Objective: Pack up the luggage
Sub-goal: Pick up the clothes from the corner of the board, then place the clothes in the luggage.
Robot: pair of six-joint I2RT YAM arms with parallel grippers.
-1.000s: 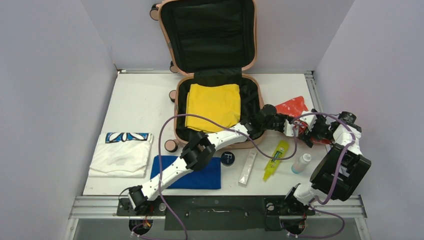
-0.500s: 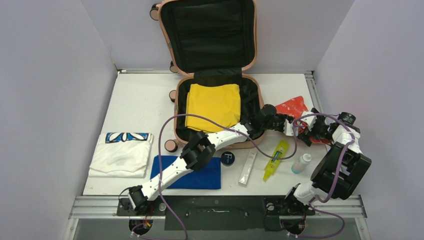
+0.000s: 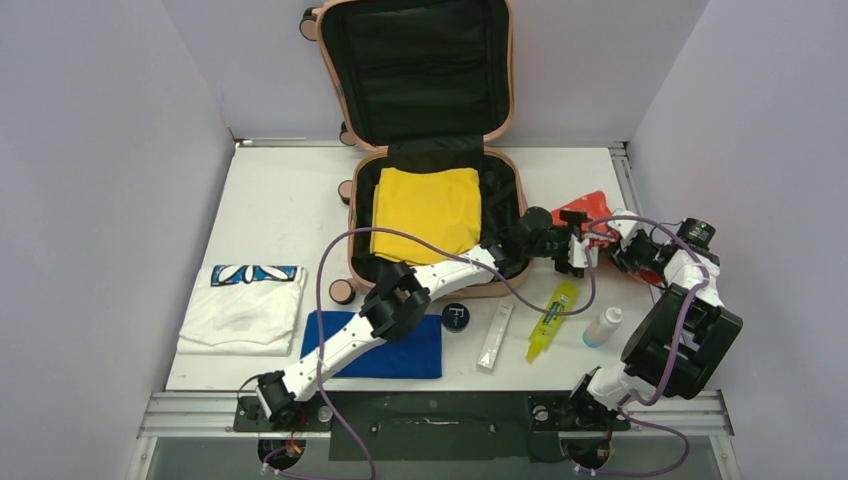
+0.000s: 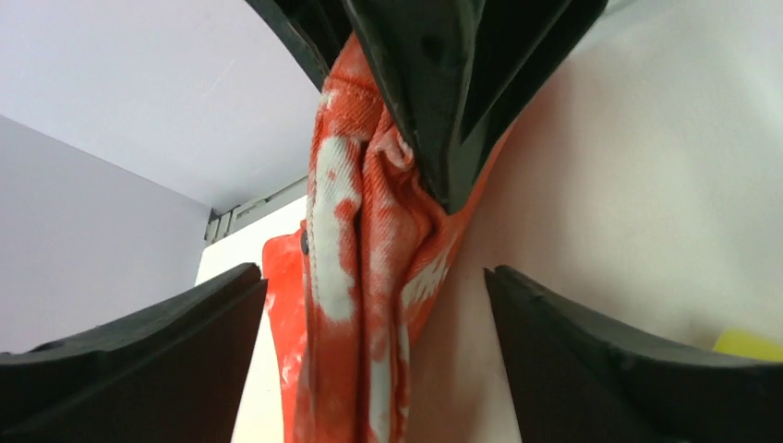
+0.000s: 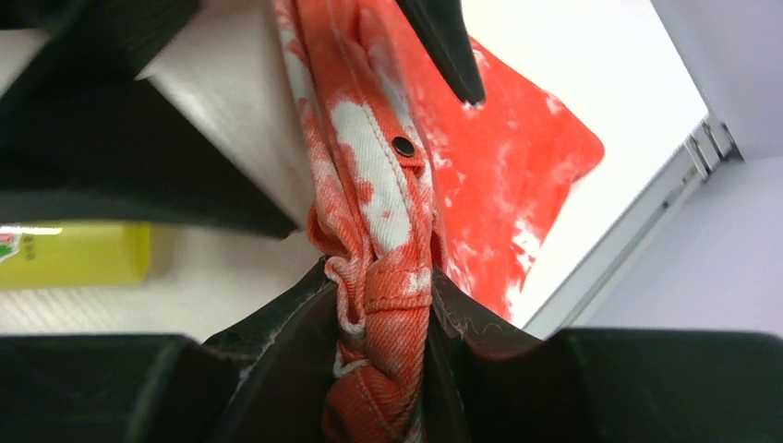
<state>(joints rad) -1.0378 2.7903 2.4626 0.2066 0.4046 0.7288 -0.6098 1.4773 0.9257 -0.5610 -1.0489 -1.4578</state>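
Observation:
The luggage (image 3: 352, 232) is a peach-pink suitcase lying open at the back centre, its lid (image 3: 415, 60) propped upright. A folded yellow cloth (image 3: 425, 212) lies in its lower half. Just right of it, a red-and-white garment (image 3: 588, 212) is partly lifted off the table. My right gripper (image 3: 620, 242) is shut on a bunched fold of the garment (image 5: 379, 212), pinched between its pads (image 5: 383, 277). My left gripper (image 3: 579, 240) faces it from the suitcase side. Its jaws stand open on either side of the hanging garment (image 4: 355, 231) without touching it (image 4: 371, 272).
Along the front lie a white folded shirt with blue print (image 3: 242, 308), a blue cloth (image 3: 405, 352), a round black tin (image 3: 456, 317), a white stick-shaped box (image 3: 495, 335), a yellow bottle (image 3: 552, 320) and a small white bottle (image 3: 603, 326). Walls close in both sides.
The left gripper has opened and let go of the red-and-white garment. The right gripper, open before, has shut on it.

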